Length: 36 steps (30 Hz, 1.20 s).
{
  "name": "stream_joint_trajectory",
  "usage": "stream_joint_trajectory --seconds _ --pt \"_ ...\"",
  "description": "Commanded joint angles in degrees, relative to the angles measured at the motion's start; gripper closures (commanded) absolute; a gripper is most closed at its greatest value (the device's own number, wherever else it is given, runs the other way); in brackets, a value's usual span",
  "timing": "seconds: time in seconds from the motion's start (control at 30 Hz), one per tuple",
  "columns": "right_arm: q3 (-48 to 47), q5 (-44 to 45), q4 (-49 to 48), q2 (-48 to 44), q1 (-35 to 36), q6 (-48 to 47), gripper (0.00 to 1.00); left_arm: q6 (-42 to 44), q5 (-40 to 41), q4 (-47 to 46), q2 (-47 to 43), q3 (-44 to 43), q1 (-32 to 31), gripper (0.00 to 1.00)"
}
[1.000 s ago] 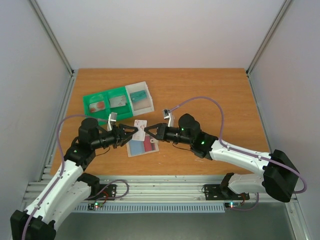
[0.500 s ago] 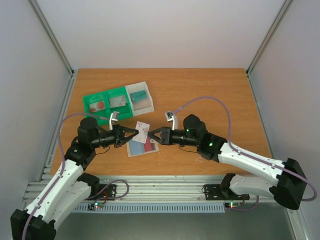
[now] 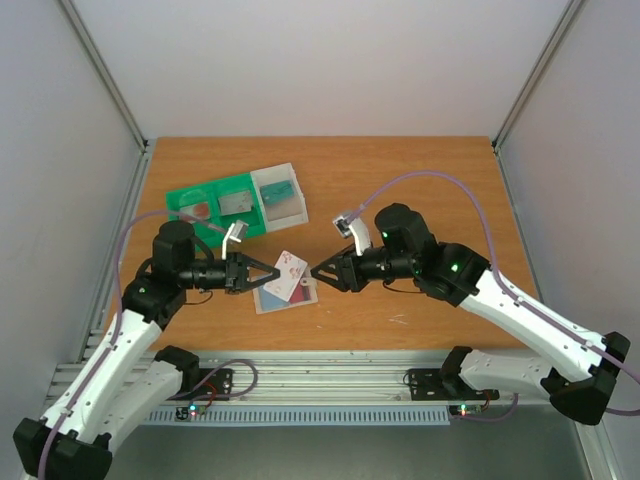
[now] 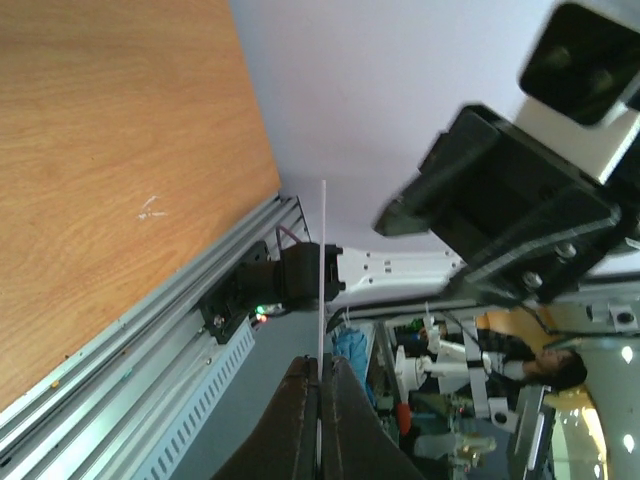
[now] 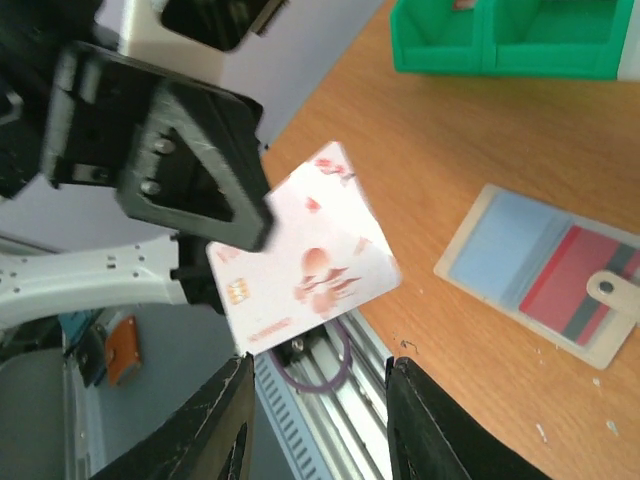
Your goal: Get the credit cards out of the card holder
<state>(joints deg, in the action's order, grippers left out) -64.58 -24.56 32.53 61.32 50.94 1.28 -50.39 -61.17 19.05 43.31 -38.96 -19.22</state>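
My left gripper [image 3: 264,272] is shut on a white credit card with red print [image 3: 291,271] and holds it tilted above the table. In the left wrist view the card [image 4: 322,270] shows edge-on as a thin white line between the closed fingers [image 4: 300,420]. The pale blue-grey card holder [image 3: 268,299] lies open on the table just below the card, with a red card [image 3: 299,293] in its pocket. My right gripper [image 3: 320,272] is open and empty, just right of the held card. Its wrist view shows the card [image 5: 305,265] and the holder [image 5: 500,255].
A green-and-white three-compartment tray [image 3: 212,190] stands behind the left gripper. It holds a red card [image 3: 195,211], a grey card [image 3: 236,204] and a teal card [image 3: 282,190]. The metal rail [image 3: 330,375] runs along the table's near edge.
My right gripper has drawn back to the right, away from the white card, and its arm has risen. My left gripper keeps the card and has moved slightly nearer and higher.
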Motion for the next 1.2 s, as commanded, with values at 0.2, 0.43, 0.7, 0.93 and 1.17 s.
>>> stream_joint_trajectory --seconds 0.2,0.43,0.7,0.93,1.17 --pt "-3.45 -16.2 2.01 7.75 -3.39 -2.85 0.61 12.29 -7.05 11.07 -1.01 -5.07 -1.17 1.0" --pt "-2.4 -22.89 -4.31 10.37 -3.45 0.78 0.71 13.61 -8.35 12.13 -1.38 -4.67 -1.22 1.0" --pt "0.15 -25.34 -10.14 10.45 -3.39 3.6 0.99 15.23 -7.92 14.63 -1.67 -5.31 -1.19 0.93" --pt "3.78 -21.6 -16.99 8.09 -3.46 9.54 0.99 17.36 5.63 19.78 -3.55 -9.93 -1.17 0.39" --pt "8.5 -12.95 -26.97 4.23 -3.47 17.3 0.99 10.56 17.36 18.21 -6.36 -13.42 -1.17 0.1"
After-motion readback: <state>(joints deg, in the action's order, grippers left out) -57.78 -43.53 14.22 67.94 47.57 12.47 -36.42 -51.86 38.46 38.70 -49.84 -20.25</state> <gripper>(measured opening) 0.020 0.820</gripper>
